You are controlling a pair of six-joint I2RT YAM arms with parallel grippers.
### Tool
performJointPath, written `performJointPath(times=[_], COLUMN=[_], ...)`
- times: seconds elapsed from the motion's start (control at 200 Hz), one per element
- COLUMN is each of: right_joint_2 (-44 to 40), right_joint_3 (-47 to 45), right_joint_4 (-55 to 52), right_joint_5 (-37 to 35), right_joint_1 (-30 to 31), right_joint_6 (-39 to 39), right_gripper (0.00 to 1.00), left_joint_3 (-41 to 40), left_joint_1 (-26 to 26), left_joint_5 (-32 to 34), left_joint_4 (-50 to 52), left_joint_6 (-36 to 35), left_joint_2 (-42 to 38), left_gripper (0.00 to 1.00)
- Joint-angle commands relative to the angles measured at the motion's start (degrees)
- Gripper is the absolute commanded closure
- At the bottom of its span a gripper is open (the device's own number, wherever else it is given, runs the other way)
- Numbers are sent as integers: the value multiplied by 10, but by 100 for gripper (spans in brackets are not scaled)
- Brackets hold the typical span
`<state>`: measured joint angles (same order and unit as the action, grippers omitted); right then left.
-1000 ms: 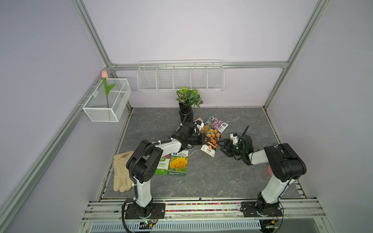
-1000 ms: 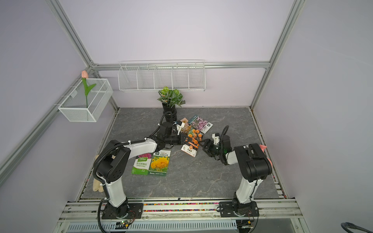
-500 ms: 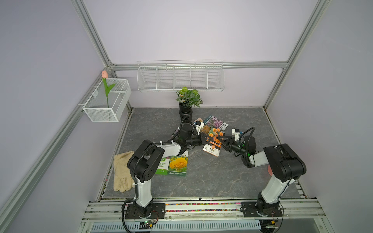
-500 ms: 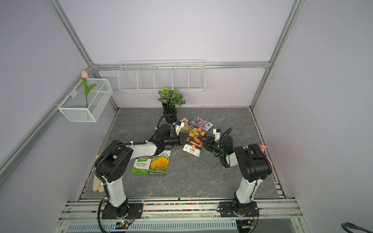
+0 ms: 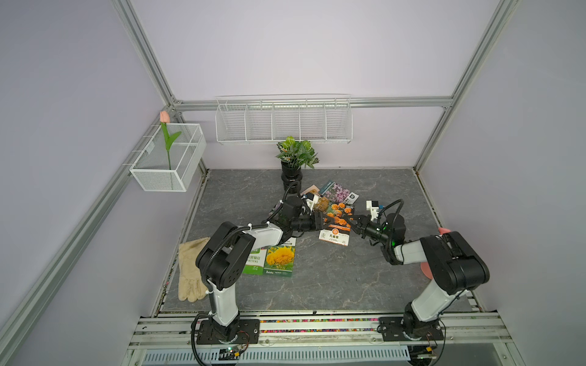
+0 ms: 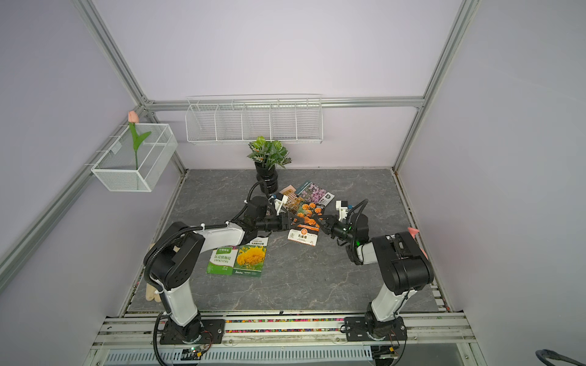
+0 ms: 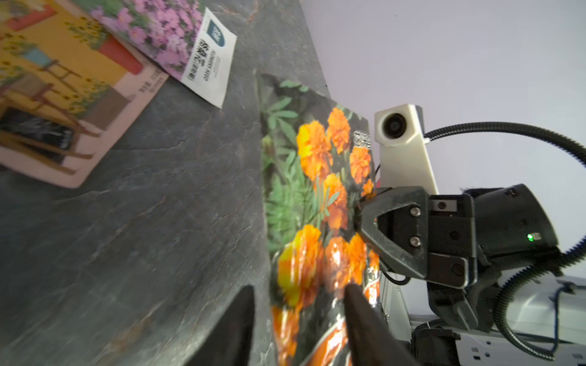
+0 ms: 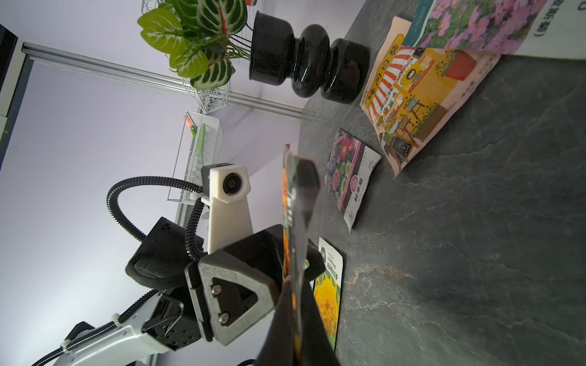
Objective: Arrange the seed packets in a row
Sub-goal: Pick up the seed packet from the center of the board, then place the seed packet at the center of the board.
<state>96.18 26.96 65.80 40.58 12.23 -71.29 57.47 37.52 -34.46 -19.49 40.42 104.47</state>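
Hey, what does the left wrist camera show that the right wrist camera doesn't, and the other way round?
Only left wrist: the orange packet's full flower print, and the right arm's camera. Only right wrist: the potted plant, the mixed pink packet, the yellow packet and the left arm's camera. Both: the orange packet gripped by the right pincer, the shopfront packet and the lilac packet.

The white-and-black left arm [image 5: 263,236] stretches low from its base at the front edge of the grey marbled tabletop [image 5: 333,285] toward the middle. The fingers [image 7: 234,326] of its black left gripper [image 5: 322,220] stand parted around one edge of the orange-flowered glossy packet [image 5: 336,221]. The matching right arm [image 5: 409,252] reaches in opposite, elbow bent, and its black right gripper [image 5: 351,223] is clamped on the packet's other edge.
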Motion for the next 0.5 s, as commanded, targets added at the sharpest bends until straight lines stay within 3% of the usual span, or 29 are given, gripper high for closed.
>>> performJointPath(times=[0.0,0.065,0.185,0.345,0.495], right_joint_2=[-34,-55,-97,-136,-135], right_joint_3=[-17,-23,-30,-25,-33], right_joint_4=[-36,-70,-157,-256,-265], right_joint_5=[10,8,-12,-65,-118], right_joint_1=[-1,4,39,128,186], right_joint_6=[22,37,77,113,109], right_gripper=[93,93,93,93,93], left_joint_3=[0,-3,-16,-39,-62], left_joint_1=[0,1,1,0,-1], left_joint_5=[115,194,297,369,416], left_joint_4=[128,193,265,293,298], left_joint_6=[-69,-87,-101,-86,-65], left_joint_2=[-67,-101,-155,-208,-247], left_gripper=[25,17,13,13,12])
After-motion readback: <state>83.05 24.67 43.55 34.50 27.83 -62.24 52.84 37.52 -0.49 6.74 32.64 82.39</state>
